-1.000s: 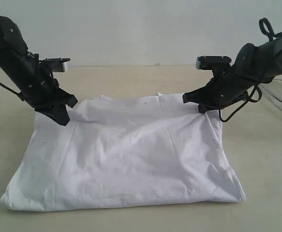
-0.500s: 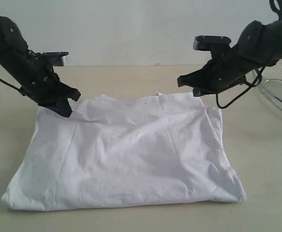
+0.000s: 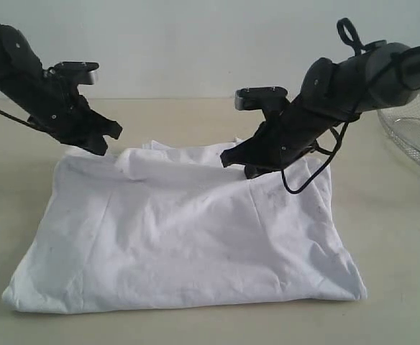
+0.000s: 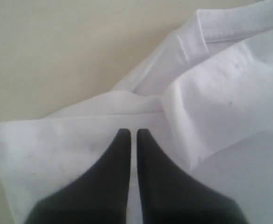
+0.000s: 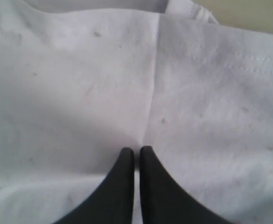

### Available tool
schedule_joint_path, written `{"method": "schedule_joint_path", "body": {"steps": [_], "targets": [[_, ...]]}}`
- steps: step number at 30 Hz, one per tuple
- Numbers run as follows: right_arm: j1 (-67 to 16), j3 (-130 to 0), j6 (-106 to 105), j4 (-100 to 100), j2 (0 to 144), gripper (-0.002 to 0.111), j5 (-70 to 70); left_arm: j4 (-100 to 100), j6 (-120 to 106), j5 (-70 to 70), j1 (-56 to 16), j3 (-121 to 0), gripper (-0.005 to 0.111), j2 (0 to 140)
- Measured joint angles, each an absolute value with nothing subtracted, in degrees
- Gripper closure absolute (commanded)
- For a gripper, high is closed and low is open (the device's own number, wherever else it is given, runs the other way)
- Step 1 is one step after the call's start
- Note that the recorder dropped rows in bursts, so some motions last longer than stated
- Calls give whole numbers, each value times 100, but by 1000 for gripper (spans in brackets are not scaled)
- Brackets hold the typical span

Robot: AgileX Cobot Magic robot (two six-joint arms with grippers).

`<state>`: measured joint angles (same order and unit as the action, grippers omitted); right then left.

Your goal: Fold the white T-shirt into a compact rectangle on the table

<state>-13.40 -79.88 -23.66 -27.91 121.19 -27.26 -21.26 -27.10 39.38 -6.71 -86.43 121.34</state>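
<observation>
- The white T-shirt [image 3: 188, 237] lies spread on the pale table [image 3: 397, 237], plain side up (far edge bunched into folds).
- Left gripper [image 3: 98, 147], fingers pressed together, hangs over the shirt's far left corner.
- Right gripper [image 3: 233, 161], likewise pressed together, hovers at the far edge, near its middle.

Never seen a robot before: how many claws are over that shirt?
2. The left claw hangs above the white T-shirt at its far left corner; the right claw over its far edge, near the middle. No others show.
</observation>
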Motion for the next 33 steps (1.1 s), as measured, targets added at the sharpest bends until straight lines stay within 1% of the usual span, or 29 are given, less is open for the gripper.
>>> {"method": "schedule_joint_path", "body": {"steps": [10,19,33], "targets": [[-1340,-7988,-2398,-2770,12119,108,-2749,-1562,-2527,3928,-337,-8643,102,12377],[-1340,-7988,-2411,-2770,12119,108,-2892,-1548,-2527,3786,-333,-8784,102,12775],[-1340,-7983,-2410,-2721,12162,108,-2955,-1461,-2487,3240,-333,-8807,102,12845]]}}
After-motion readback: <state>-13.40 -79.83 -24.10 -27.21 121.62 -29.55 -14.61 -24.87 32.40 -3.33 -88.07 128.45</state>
